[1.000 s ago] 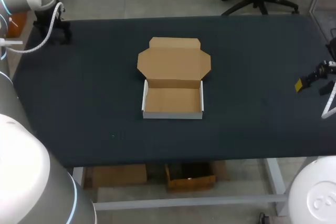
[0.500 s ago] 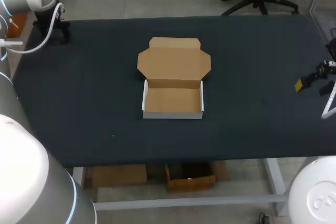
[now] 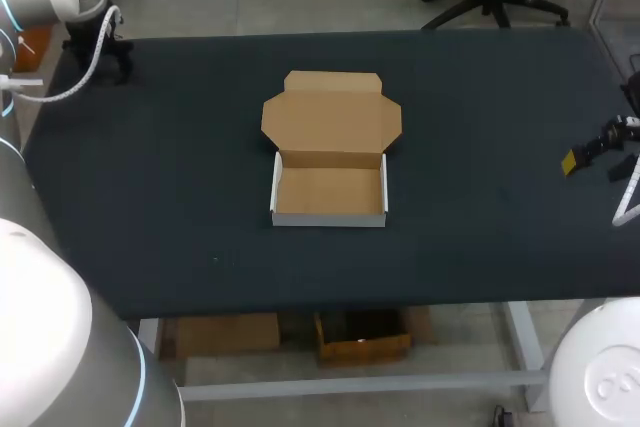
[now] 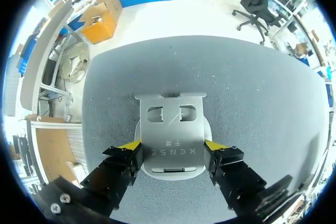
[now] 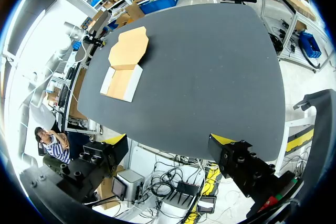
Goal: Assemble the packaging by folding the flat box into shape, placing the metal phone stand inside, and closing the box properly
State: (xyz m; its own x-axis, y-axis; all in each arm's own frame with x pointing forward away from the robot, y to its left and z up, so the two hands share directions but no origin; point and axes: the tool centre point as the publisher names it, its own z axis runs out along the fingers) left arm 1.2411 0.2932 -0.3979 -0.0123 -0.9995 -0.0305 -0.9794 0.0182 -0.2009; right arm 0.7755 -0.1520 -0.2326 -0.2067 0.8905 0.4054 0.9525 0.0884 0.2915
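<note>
Box (image 3: 329, 187) sits folded mid-table (image 3: 480, 147), lid flap lying open behind it, tray empty. Phone stand (image 4: 170, 129) is pinched between your left gripper (image 4: 171, 144) tips, over the table's far left corner. Right gripper (image 5: 169, 139) hangs spread, holding nothing, over the table's right side. Step looks like the grasp: close on the stand before carrying it over to the tray.
</note>
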